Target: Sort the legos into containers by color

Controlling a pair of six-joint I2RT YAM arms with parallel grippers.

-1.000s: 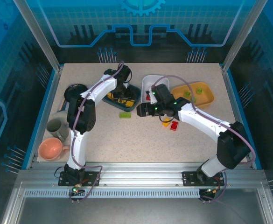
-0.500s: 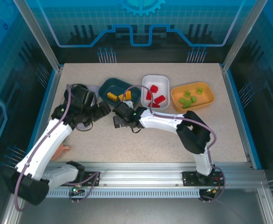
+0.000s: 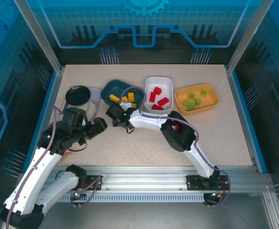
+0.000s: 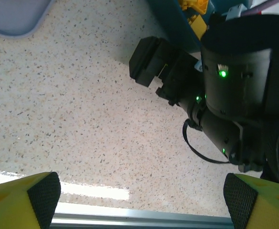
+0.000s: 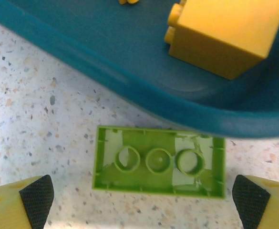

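**Right gripper (image 5: 140, 202) over a stray piece.** Jaws are wide apart, with the pads (image 5: 34, 195) off either end of the green lego (image 5: 158, 162) and not touching it. The lego lies studs-down on the table (image 5: 29, 81), hollow side up, just beside the outer wall of the teal tray (image 5: 129, 78). A yellow lego (image 5: 225, 33) sits inside that tray. The left gripper (image 4: 141, 195) is also spread, holds nothing, and hovers near the right wrist.

Probable step: closing on one of the loose pieces. Reds are in the white tray (image 3: 158, 81) and greens in the orange tray (image 3: 211, 101).

Risks:
1. The lego is so near the tray wall that the wrist body could catch the rim on descent and shove the tray.
2. An end-to-end grip on a long, slick piece may let it pivot or pop out.
3. An early release would drop green among the yellows, as the orange tray is well apart to the right.
4. The wrists are close, so a lift or swing could bump them.

Unresolved:
- From overhead, the right wrist covers the spot where the lego lies.
- The tray's far side is cut off in the wrist view.
- The pale item (image 3: 94, 94) beside the black dish (image 3: 77, 94) can't be identified.
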